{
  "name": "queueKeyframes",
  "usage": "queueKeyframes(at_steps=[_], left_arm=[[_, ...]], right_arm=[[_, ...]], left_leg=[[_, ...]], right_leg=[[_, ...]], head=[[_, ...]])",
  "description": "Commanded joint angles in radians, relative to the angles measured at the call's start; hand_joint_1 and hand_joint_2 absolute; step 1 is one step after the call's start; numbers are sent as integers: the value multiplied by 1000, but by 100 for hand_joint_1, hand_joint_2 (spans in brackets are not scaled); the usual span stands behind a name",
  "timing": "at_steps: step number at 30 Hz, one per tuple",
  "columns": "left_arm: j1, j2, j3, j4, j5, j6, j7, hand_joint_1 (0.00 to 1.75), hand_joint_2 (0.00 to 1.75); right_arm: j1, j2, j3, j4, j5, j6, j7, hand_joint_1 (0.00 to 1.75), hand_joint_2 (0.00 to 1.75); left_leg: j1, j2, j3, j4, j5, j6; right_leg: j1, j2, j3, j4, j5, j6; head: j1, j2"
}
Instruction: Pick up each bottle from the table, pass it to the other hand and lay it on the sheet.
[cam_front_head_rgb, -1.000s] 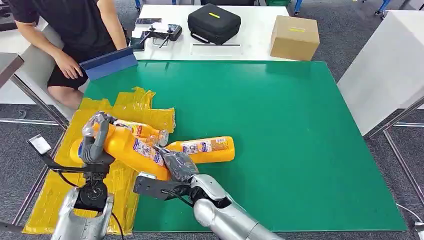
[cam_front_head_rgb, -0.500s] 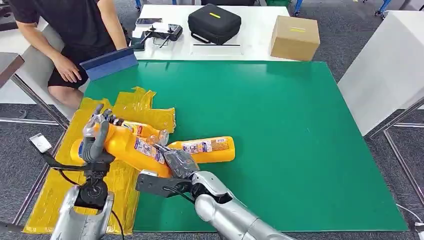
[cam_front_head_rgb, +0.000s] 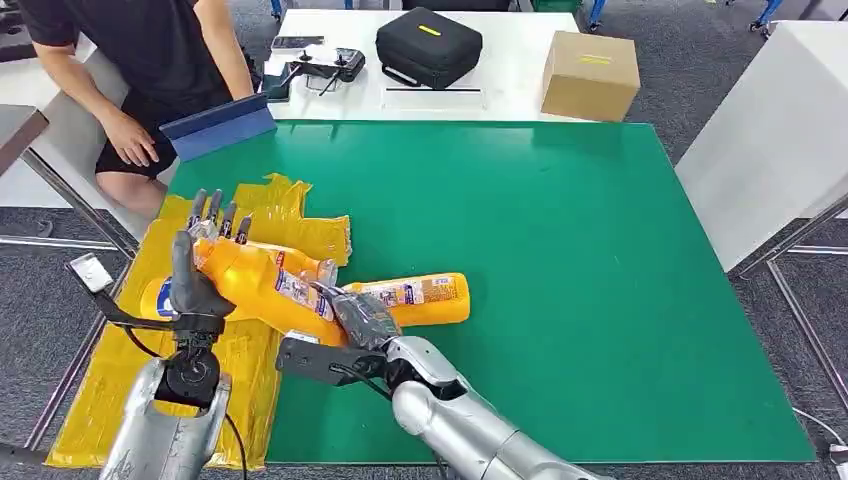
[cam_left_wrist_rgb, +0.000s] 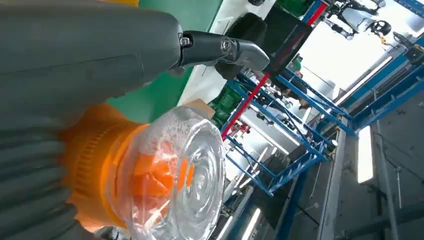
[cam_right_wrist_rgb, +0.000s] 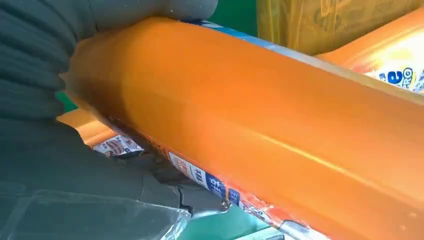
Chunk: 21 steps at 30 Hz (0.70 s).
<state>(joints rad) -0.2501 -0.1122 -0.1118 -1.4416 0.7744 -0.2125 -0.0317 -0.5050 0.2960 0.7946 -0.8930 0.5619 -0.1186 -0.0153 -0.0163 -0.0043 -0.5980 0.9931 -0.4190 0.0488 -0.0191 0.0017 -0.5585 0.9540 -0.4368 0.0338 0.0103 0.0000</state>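
Right hand (cam_front_head_rgb: 362, 318) clenched round the base end of an orange bottle (cam_front_head_rgb: 265, 285), full of orange liquid, raised aslant over the yellow sheet (cam_front_head_rgb: 115, 385). Left hand (cam_front_head_rgb: 200, 265) released, fingers spread at its cap end. Beyond, three more full bottles: two (cam_front_head_rgb: 300, 263) on the sheet, one (cam_front_head_rgb: 415, 297) on the green bench (cam_front_head_rgb: 560, 280).

sheet (cam_front_head_rgb: 120, 380) at the desk's (cam_front_head_rgb: 600, 300) near-left corner; one bottle (cam_front_head_rgb: 262, 285) above it, between the left hand (cam_front_head_rgb: 200, 270) and right hand (cam_front_head_rgb: 360, 315); three more bottles behind, one (cam_front_head_rgb: 415, 297) lying on the desk to the right.
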Motion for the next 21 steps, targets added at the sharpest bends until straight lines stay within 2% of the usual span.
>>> queueKeyframes(at_steps=[1,8,16,21], left_arm=[[-71,10,-84,55,-7,-6,11,0,0],[4,22,-150,50,-45,0,17,0,0],[1,18,-176,84,-59,7,16,0,0],[-7,9,-173,108,-59,12,16,0,0]], right_arm=[[-34,-12,27,-3,29,18,12,175,175],[-62,-35,-56,-130,71,34,73,175,175],[-88,-33,-91,-137,75,42,88,175,175],[-112,-68,-145,-190,64,19,92,175,175]], left_leg=[[1,-3,3,1,-1,-4],[0,-2,1,0,0,-2],[1,-2,3,0,-1,-4],[1,-2,1,0,0,-2]], right_leg=[[1,-3,4,0,-2,-2],[0,-2,3,0,-1,-1],[1,-2,6,0,-1,-2],[1,-2,3,0,0,-1]], head=[[0,0],[0,0],[0,0],[0,0]])
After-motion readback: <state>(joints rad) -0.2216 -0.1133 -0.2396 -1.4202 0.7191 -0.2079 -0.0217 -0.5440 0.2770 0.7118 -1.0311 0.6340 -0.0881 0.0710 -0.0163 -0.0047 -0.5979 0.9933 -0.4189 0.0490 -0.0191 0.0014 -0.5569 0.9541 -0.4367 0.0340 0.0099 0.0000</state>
